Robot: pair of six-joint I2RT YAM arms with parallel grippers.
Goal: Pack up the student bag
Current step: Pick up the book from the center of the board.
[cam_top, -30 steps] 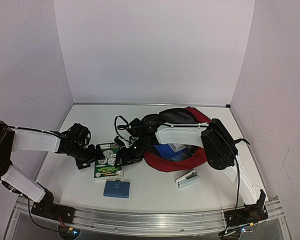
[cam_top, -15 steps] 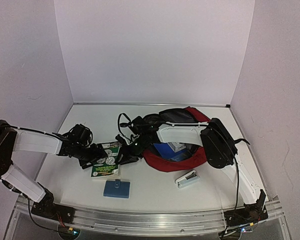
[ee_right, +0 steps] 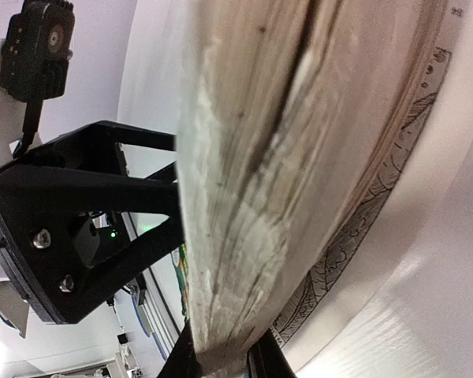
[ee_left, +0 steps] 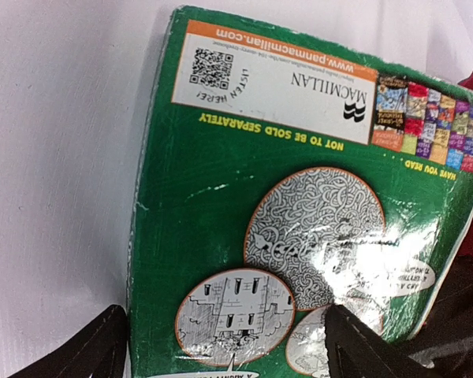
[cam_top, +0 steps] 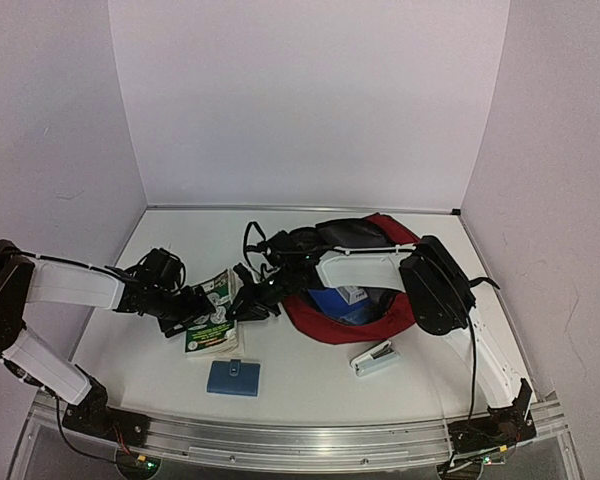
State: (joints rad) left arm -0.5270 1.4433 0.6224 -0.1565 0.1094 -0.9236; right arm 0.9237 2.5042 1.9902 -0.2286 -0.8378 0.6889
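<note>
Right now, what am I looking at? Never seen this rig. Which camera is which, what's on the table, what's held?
These are two robot arms bolted at the table's near edge, each ending in a two-finger gripper. The wide picture comes from a fixed camera above and behind them. The two close-ups come from cameras on the wrists. On the table lie a dark red backpack, open with blue items inside, a stapler, a blue pouch and a green paperback. The right gripper pinches the paperback's page edge, tilting it. The left gripper is open, not clamping.
</note>
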